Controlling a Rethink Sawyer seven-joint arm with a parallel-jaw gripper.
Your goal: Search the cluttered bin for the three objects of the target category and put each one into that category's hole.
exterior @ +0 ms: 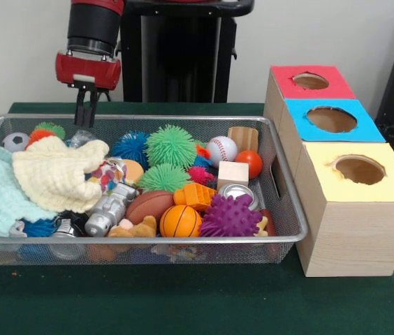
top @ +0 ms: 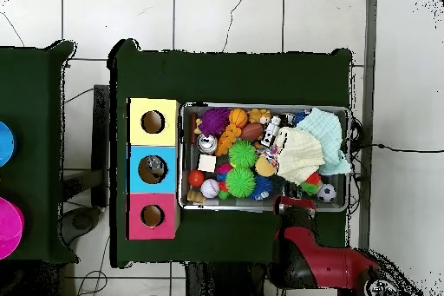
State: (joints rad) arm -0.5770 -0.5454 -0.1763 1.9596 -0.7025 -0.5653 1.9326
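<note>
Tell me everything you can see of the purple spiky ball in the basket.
The purple spiky ball is round, covered in short blunt rubbery-looking spikes. It lies in the wire basket at its front corner nearest the boxes, resting beside the small basketball, with a silver can just behind it. The tool is far from it.

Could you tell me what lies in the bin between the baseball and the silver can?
In the front view, a plain wooden cube sits between the baseball and the silver can, inside the wire mesh bin.
</note>
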